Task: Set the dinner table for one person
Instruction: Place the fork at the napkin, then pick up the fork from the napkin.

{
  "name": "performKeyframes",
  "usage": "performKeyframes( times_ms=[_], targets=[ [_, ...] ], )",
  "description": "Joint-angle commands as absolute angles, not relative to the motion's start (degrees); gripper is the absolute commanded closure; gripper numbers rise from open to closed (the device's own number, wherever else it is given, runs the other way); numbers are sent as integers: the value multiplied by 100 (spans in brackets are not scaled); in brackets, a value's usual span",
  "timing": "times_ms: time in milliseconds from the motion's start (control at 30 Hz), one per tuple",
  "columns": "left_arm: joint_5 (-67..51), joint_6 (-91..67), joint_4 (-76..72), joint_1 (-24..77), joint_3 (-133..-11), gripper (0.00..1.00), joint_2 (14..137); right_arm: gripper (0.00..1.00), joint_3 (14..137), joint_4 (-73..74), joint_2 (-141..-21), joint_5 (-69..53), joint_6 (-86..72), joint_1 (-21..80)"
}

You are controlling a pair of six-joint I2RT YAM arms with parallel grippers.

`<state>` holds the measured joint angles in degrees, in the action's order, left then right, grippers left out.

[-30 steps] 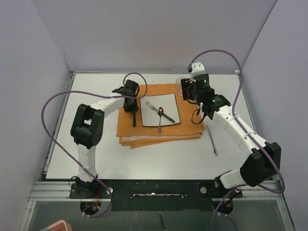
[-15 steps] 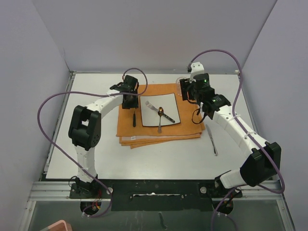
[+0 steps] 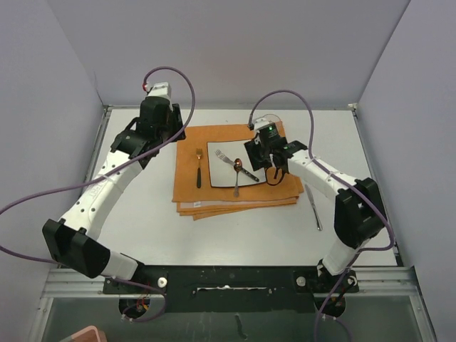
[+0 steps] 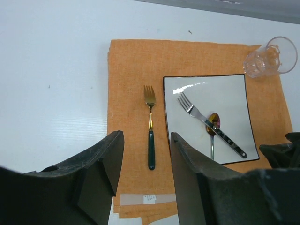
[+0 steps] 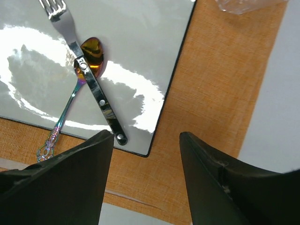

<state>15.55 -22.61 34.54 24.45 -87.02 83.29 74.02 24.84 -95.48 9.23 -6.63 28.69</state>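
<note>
The pale grey dinner table (image 3: 135, 206) carries an orange placemat (image 3: 214, 196) with a square white plate (image 3: 249, 153) on it. A silver fork (image 3: 226, 158) and an iridescent spoon (image 3: 237, 174) lie crossed on the plate. A gold fork with a dark handle (image 3: 199, 169) lies on the mat left of the plate. My left gripper (image 3: 167, 127) is open and empty, raised behind the mat's left corner. My right gripper (image 3: 262, 158) is open and empty over the plate's right edge (image 5: 176, 84). The left wrist view shows the dark-handled fork (image 4: 150, 126) and a clear glass (image 4: 272, 57).
A silver knife (image 3: 314, 206) lies on the bare table right of the mat. The clear glass (image 5: 243, 4) stands by the mat's far right corner. Grey walls close in the table on three sides. Purple cables loop above both arms.
My left gripper has let go of the dark-handled fork on the mat and pulled back up and to the left. My right gripper has moved from the glass to the plate's right edge.
</note>
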Motion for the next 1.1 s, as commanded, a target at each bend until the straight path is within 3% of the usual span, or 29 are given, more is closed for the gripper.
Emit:
performKeyframes(
  times_ms=[0, 1067],
  targets=[
    [1747, -2190, 3424, 2426, -8321, 57, 8202, 41, 7554, 2582, -9555, 809, -802, 2996],
    [1434, -2452, 3155, 2408, -7722, 57, 8152, 40, 8366, 3195, -11001, 1080, -988, 3536]
  ],
)
